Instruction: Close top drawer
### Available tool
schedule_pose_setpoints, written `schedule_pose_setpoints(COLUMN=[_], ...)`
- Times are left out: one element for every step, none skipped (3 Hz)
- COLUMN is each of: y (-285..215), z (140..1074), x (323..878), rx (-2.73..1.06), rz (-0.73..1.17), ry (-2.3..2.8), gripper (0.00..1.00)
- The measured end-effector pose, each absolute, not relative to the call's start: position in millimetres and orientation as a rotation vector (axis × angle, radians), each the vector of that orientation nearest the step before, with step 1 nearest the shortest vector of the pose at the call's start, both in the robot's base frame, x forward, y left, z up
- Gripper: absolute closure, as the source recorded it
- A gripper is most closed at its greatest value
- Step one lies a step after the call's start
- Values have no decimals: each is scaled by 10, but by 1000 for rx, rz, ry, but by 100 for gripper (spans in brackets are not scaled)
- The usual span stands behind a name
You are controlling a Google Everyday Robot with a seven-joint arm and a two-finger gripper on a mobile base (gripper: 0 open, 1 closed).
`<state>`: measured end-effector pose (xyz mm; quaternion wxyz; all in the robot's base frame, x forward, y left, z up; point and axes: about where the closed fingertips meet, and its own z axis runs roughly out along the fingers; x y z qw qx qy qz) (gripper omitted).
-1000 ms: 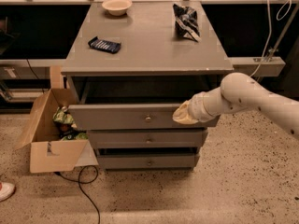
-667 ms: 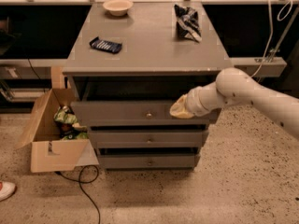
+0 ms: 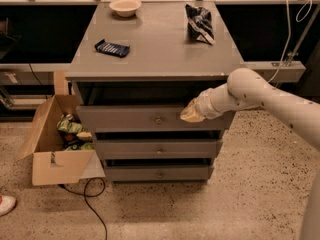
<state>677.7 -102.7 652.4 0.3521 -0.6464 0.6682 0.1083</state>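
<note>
The top drawer (image 3: 130,118) is the grey front panel with a small round knob (image 3: 158,119) at its centre, just under the cabinet top. It stands only slightly out from the cabinet, with a dark gap above it. My gripper (image 3: 191,113) comes in from the right on a white arm and rests against the right part of the drawer front, beside the knob.
The grey cabinet top (image 3: 160,44) carries a bowl (image 3: 125,6), a dark flat packet (image 3: 112,48) and a crumpled bag (image 3: 200,23). Two lower drawers (image 3: 155,149) sit below. An open cardboard box (image 3: 55,144) with snack bags stands left, a black cable (image 3: 92,204) lies on the floor.
My gripper has moved left and toward the cabinet, against the drawer front. The top drawer has slid inward and sticks out less than before.
</note>
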Motion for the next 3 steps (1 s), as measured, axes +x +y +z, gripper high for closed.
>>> schedule_pose_setpoints(y=[-1026, -1182, -1310], z=[6524, 6558, 6743], x=[6760, 6742, 6434], rx=[-1672, -1615, -1565], rz=[280, 287, 310], ry=[1729, 1728, 1686], gripper=[100, 100, 100])
